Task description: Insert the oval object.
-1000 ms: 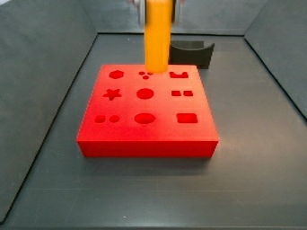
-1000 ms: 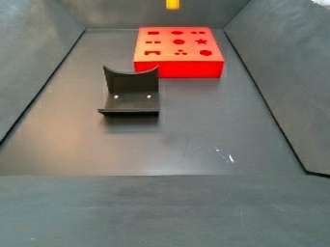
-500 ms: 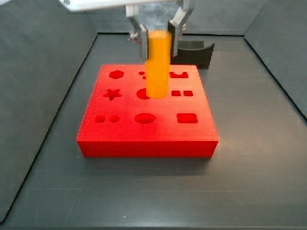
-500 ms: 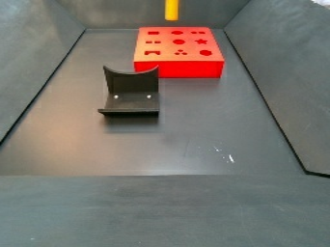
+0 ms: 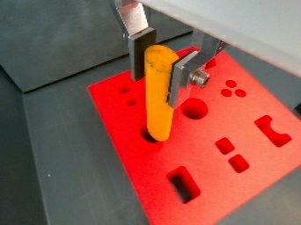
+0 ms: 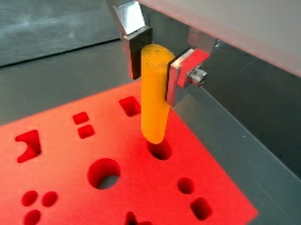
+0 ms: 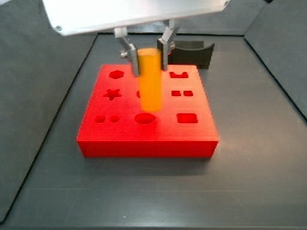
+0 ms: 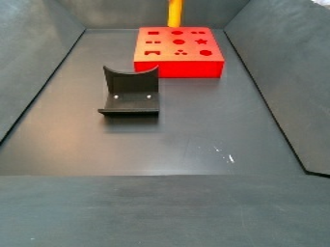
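The oval object is a tall orange-yellow peg [image 5: 159,97], held upright between the flat silver fingers of my gripper [image 5: 163,63], which is shut on its upper end. It also shows in a wrist view [image 6: 156,97] and in both side views [image 7: 149,81] [image 8: 175,12]. The peg stands over the red block [image 7: 180,135] with shaped holes. Its lower tip hovers above the block, close to a rounded hole [image 6: 161,151] near one edge. My gripper [image 7: 146,45] hangs above the block.
The dark grey curved holder [image 8: 129,92] stands on the dark floor apart from the red block [image 8: 178,58], and shows behind the block in a side view [image 7: 192,52]. Sloping grey walls [image 8: 39,77] bound the floor on all sides.
My gripper has come down with the peg and moved toward the block's middle. The peg's lower tip is still above the block's top.
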Motion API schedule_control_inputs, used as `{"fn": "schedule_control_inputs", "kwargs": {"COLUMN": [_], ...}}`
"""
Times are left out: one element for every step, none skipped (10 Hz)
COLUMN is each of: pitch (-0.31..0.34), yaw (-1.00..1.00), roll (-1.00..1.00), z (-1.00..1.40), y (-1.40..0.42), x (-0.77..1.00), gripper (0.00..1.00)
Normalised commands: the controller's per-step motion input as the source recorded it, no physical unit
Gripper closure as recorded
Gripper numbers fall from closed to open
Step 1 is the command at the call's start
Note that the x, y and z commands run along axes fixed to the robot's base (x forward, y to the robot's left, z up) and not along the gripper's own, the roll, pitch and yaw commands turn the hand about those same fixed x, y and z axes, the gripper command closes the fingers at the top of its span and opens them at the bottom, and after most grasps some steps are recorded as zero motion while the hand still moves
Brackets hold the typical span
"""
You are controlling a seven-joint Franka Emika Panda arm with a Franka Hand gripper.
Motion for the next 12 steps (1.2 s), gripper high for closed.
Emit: {"fn": "schedule_control_inputs", "kwargs": {"pitch": [-0.050,-0.004,0.006,0.011,0.016,0.000,-0.010,-0.020,-0.050,0.000,0.000,0.000], "yaw": [0.05,0.03,0.00,-0.04,-0.07,-0.09,-0.09,0.00,0.01,0.08,0.08,0.08], "roll": [0.16,0.13,0.13,0.07,0.00,0.00,0.00,0.00,0.00,0.00,0.02,0.03], "z": [-0.23,-0.25,-0.25,-0.20,-0.13,-0.15,-0.08,-0.03,-0.13,-0.17,-0.21,-0.21], "y": [-0.27,-0.25,-0.08,0.00,0.14,0.17,0.11,0.00,0.00,-0.13,-0.11,-0.03], "x": [-0.09,0.00,0.00,0.00,0.00,-0.02,-0.25,-0.04,0.00,0.10,0.28,0.22], "gripper": [1.00,1.00,1.00,1.00,1.00,1.00,1.00,1.00,1.00,1.00,1.00,1.00]}}
